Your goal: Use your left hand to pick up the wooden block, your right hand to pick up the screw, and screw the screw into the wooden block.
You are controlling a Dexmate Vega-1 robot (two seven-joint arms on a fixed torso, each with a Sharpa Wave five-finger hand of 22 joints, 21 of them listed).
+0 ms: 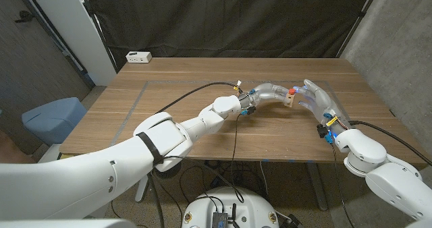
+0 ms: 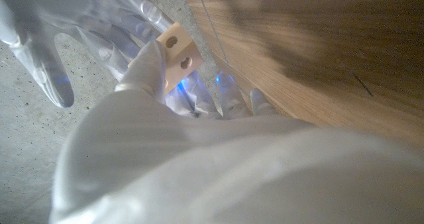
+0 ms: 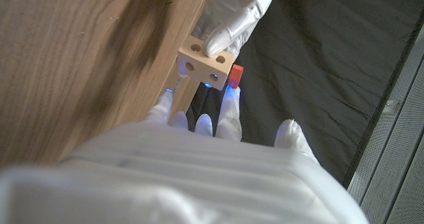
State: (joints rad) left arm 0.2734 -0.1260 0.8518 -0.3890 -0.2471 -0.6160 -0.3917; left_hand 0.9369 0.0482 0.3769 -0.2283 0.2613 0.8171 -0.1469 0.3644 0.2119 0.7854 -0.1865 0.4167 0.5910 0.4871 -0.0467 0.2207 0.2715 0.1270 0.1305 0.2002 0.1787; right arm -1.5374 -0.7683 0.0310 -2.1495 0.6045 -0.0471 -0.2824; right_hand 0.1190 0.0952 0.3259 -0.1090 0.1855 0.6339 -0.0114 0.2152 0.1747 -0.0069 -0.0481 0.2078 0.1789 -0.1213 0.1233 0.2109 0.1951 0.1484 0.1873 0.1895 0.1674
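My left hand [image 1: 266, 93] holds the pale wooden block [image 1: 289, 101] above the table's right middle, thumb and fingertips pinching it from the left. The block's round holes [image 2: 177, 52] face the left wrist camera. A red screw head [image 1: 292, 91] sits against the side of the block [image 3: 236, 75]; its shaft is hidden. My right hand [image 1: 320, 103] stands just beyond the block with its fingers spread, and the fingertips [image 3: 228, 105] are close beside the screw. I see nothing pinched in that hand [image 2: 40, 38].
The wooden table [image 1: 189, 73] runs wide to the left and back. A white power strip [image 1: 138, 57] lies at its far left corner. A black curtain hangs behind, and a blue-grey seat [image 1: 50, 117] stands off the left edge.
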